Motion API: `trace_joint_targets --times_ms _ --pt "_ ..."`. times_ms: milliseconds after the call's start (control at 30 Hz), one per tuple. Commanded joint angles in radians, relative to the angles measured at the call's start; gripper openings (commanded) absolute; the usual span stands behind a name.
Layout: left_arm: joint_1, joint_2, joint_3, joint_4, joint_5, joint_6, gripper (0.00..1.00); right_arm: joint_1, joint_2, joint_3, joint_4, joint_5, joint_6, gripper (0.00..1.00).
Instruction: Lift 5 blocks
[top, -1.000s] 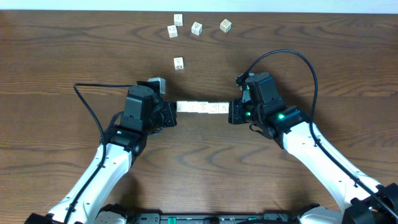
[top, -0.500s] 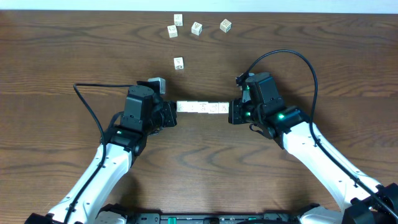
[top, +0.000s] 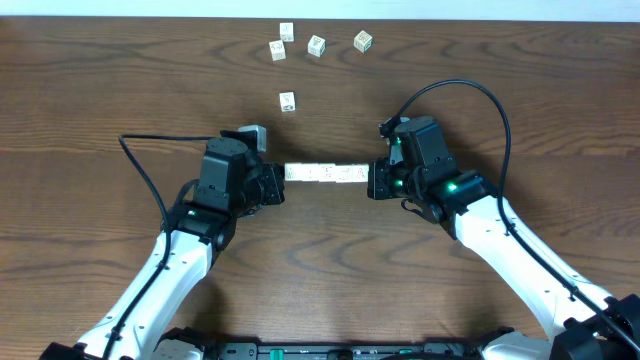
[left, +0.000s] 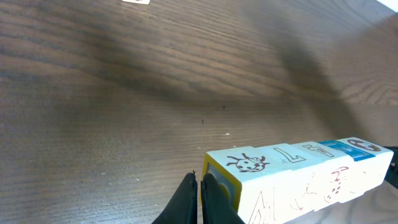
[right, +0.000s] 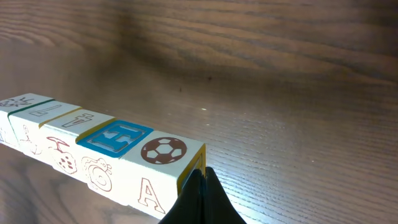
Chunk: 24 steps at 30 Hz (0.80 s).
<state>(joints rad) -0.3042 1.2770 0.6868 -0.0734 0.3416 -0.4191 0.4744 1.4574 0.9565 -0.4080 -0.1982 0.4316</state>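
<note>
Blocks (top: 326, 173) sit end to end as one row of five at the centre of the overhead frame, squeezed lengthwise between the two arms. At the row's left end the left gripper (top: 279, 183) has its fingers pressed together, their tips against the yellow-edged end face of the ladybird block (left: 245, 163). At the right end the right gripper (top: 372, 181) is likewise closed to a single point and butts against the end of the football block (right: 163, 150). Next to that one is a blue-framed letter block (right: 115, 135). The row is clear of the tabletop (top: 320, 260), and the wrist views show shadow beneath it. Five loose cubes (top: 316, 45) lie well apart from the row toward the upper edge. Four are clustered at top centre, and a single cube (top: 287, 100) lies lower, nearer the row.
</note>
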Motion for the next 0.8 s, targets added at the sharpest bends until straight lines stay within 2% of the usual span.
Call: trace_joint_targets --times_ms 0,767 --pt "-0.055 -0.003 0.050 0.017 0.249 -0.009 0.07 0.051 -0.019 0.058 0.029 -0.243 -0.014 0.01" --pt "-0.055 -0.003 0.050 0.002 0.249 -0.008 0.07 0.107 0.002 0.058 0.030 -0.173 -0.014 0.01"
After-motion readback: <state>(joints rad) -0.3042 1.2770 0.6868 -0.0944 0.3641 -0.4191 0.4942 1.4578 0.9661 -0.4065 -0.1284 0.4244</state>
